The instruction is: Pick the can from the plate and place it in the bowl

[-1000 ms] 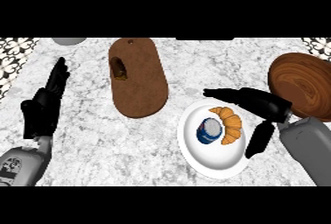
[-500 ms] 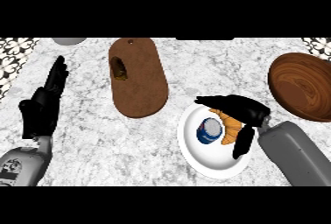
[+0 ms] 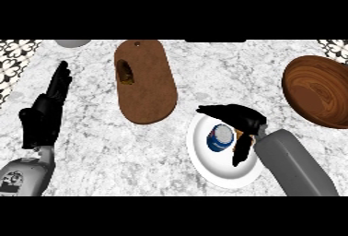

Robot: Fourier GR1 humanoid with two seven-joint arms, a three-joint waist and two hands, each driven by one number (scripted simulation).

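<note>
A blue can (image 3: 219, 138) with a pale top stands on the white plate (image 3: 211, 166) at the lower right of the counter. My right hand (image 3: 242, 122) hovers over the plate, fingers arched above the can's far side and thumb hanging at its right, apart from it. A croissant on the plate is almost hidden under that hand. The brown wooden bowl (image 3: 319, 90) sits at the right edge. My left hand (image 3: 46, 110) rests open at the left, fingers up.
A brown wooden cutting board (image 3: 145, 80) with a small dark item near its top lies left of the plate. A grey dish (image 3: 72, 43) shows at the top edge. A patterned strip runs along the counter's left side.
My right hand has moved left from beside the bowl to over the plate, now covering the croissant and closing in around the can. The left hand has barely moved.
</note>
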